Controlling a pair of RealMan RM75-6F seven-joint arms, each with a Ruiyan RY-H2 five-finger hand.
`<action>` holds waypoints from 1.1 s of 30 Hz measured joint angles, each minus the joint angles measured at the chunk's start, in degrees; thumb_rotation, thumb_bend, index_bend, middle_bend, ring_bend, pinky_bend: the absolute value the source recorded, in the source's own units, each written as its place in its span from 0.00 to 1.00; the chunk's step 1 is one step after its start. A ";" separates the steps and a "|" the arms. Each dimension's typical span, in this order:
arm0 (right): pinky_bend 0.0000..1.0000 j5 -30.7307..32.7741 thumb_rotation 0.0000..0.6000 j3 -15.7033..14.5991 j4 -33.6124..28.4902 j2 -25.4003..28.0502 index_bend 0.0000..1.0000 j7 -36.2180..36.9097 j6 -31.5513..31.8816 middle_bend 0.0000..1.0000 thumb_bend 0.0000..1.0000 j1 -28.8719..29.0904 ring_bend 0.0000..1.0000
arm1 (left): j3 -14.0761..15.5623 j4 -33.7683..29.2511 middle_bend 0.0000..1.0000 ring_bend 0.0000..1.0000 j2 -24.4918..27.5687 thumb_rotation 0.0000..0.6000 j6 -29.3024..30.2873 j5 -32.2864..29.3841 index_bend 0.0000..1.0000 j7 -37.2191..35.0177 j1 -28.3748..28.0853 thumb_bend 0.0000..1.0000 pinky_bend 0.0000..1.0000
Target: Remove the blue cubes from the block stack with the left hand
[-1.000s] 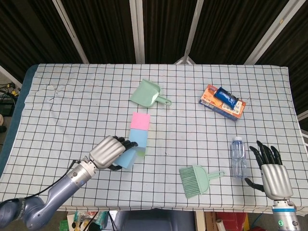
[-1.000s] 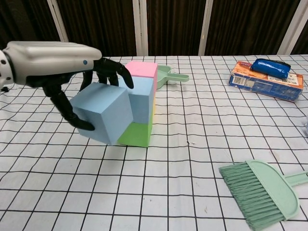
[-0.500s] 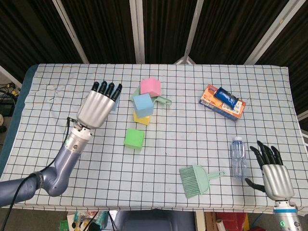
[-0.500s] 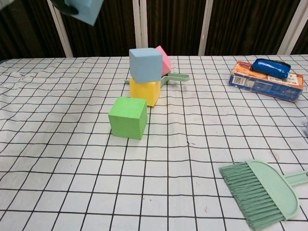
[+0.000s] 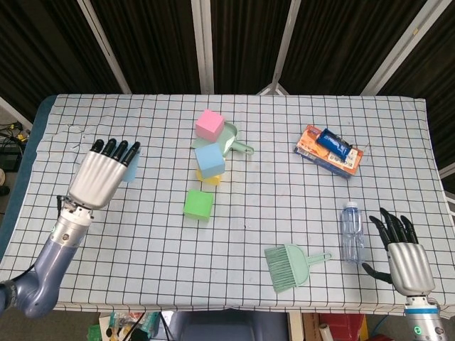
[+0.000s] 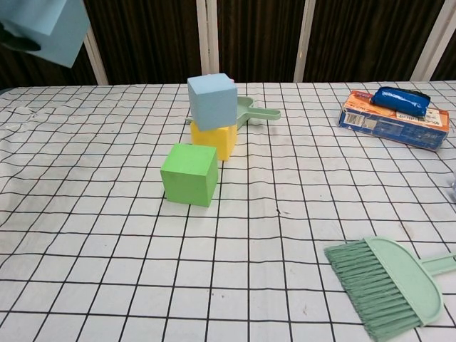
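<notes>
— Over on the far left of the worktop (image 5: pixel 128 234), what's that left hand (image 5: pixel 99 177) got?

— A blue cube (image 6: pixel 44 28), lifted well above the checked cloth. The fingers are wrapped round it; from the head view only an edge of blue peeks out past them.

— And the stack?

— A second blue cube (image 6: pixel 212 100) sits on a yellow cube (image 6: pixel 213 141), turned a little askew. A green cube (image 6: pixel 189 174) stands on the cloth just in front, to the left of them. The pink cube (image 5: pixel 210 124) is behind, right at the green dustpan (image 5: pixel 226 142). I can't tell whether it rests in the pan or beside it.

— Anything in the other containers?

— There's an orange box (image 5: pixel 328 151) at the right with a blue packet (image 5: pixel 334 142) lying on top. A clear bottle (image 5: pixel 350 231) lies near the right hand (image 5: pixel 402 256), which holds nothing, fingers spread. A green brush (image 5: pixel 290 266) lies near the front edge.
</notes>
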 measured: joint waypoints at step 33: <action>0.00 0.47 1.00 0.06 0.15 -0.05 0.16 0.16 -0.69 0.03 0.12 0.33 0.10 | 1.14 4.57 0.04 0.04 0.68 1.00 -20.66 -12.94 0.07 -17.35 3.27 0.04 0.30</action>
